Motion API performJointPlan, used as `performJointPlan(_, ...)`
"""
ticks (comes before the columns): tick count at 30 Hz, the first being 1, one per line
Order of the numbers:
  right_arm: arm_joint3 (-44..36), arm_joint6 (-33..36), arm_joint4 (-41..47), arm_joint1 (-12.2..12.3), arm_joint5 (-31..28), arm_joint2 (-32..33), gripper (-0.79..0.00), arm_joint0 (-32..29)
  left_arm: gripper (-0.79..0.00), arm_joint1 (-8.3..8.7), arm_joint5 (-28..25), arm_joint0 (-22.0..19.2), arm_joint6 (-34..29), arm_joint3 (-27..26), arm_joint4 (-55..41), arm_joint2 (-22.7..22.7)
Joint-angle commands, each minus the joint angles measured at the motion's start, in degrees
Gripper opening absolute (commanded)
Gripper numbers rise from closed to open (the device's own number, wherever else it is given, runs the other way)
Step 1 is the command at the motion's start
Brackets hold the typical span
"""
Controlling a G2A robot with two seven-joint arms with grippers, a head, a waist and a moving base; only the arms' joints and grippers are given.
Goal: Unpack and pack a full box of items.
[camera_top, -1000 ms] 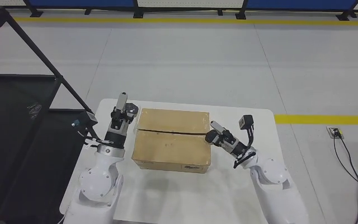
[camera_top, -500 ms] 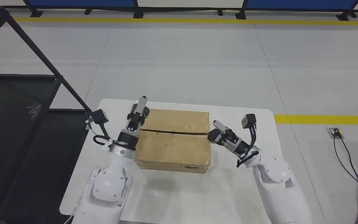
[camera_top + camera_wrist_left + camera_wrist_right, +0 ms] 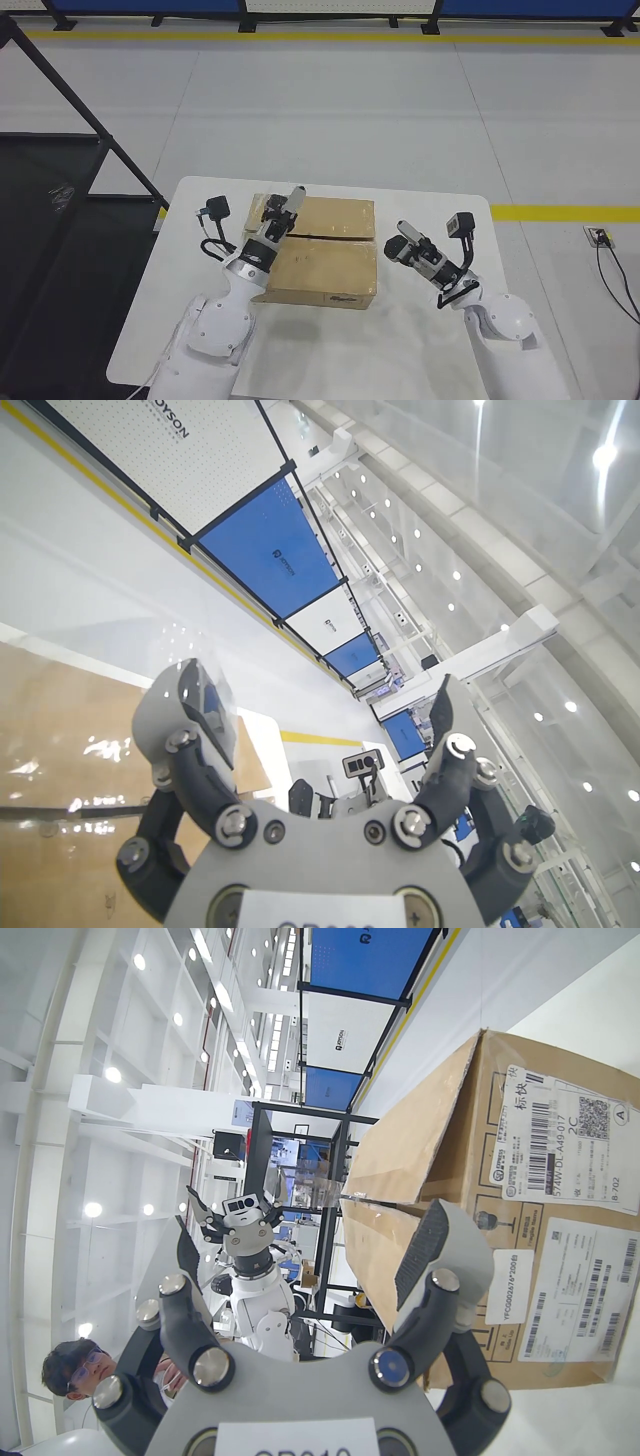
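Right, the count: one cardboard box (image 3: 325, 262), one white counter (image 3: 420, 330), two tools.

The box is sitting at the middle of the counter with its top flaps down, meeting along one seam that runs the long way. Clear tape is glinting along that seam in the left wrist view, where the box (image 3: 60, 725) is lying just beside one finger.

The left tool (image 3: 283, 203) is hanging over the box top near the seam, toward the box's left end. Its jaws are standing wide and holding nothing (image 3: 320, 685). Whether it is touching the cardboard, cannot tell.

The right tool (image 3: 403, 240) is sitting off the box's right end, near it but apart. Its jaws are also spread wide and gripping nothing (image 3: 307, 1228). The right wrist view is also catching the left tool (image 3: 235, 1208) farther off, fingers splayed.

The box's right end face (image 3: 500, 1153) is carrying three white stickers, two with barcodes; the largest also has a square code. Printed handling symbols are showing on the bare cardboard beside them.
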Motion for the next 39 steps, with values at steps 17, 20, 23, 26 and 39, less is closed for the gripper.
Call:
performJointPlan(17,-2.7,-3.2,1.1,0.8,-1.4,-0.1,0.0,-4.1,0.0,-1.02,-2.7,-2.3,-0.4,5.6,5.7,6.4)
performJointPlan(20,-3.4,-3.8,1.1,1.0,-1.4,0.0,0.0,-4.9,0.0,-1.19,-2.8,-2.7,-0.6,6.0,5.7,6.9)
performJointPlan(23,-3.9,-4.3,1.2,1.1,-1.4,-0.2,0.0,-5.4,0.0,-1.35,-2.8,-3.0,-0.9,6.3,5.8,7.3)
performJointPlan(26,-4.3,-4.7,1.2,1.2,-1.4,-0.2,0.0,-5.7,0.0,-1.5,-2.8,-3.3,-1.1,6.7,5.9,7.8)
performJointPlan(39,-7.9,-6.3,2.5,2.1,-3.0,2.6,0.0,-9.8,0.0,-2.64,-2.1,-5.6,-0.6,9.8,5.9,10.8)
